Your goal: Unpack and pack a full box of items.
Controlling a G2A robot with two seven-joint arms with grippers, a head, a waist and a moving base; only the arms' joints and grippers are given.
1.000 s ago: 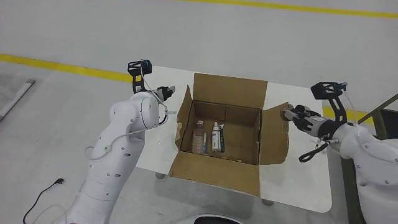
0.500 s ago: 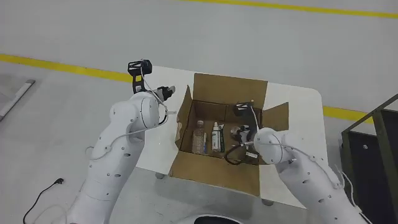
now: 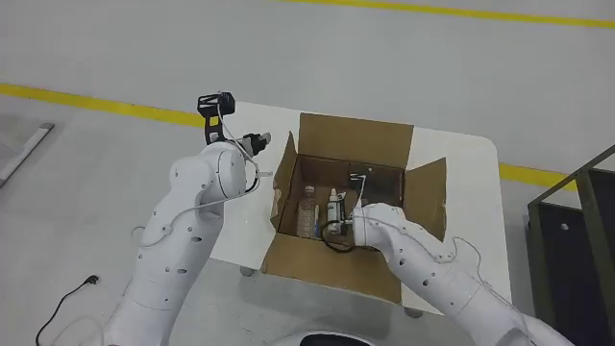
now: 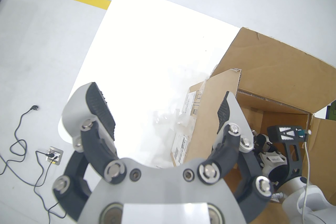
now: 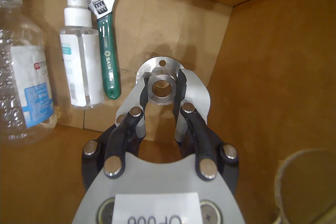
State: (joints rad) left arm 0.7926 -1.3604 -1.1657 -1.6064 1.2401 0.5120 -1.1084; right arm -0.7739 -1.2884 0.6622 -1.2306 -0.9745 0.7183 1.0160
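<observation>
you've got the right pincer [image 5: 162, 78] down inside the box [image 3: 356, 139], closed on the metal flange [image 5: 160, 99] with its bore facing up at the wrist, wrench [image 5: 107, 51] just beside, left pincer [image 4: 161, 101] open over the counter [image 4: 147, 51].

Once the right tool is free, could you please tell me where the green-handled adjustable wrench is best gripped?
Probably the green handle of the adjustable wrench, at mid-length, coming straight down. It lies flat on the box floor, with the spray bottle close along one side, so that finger has little room.
</observation>
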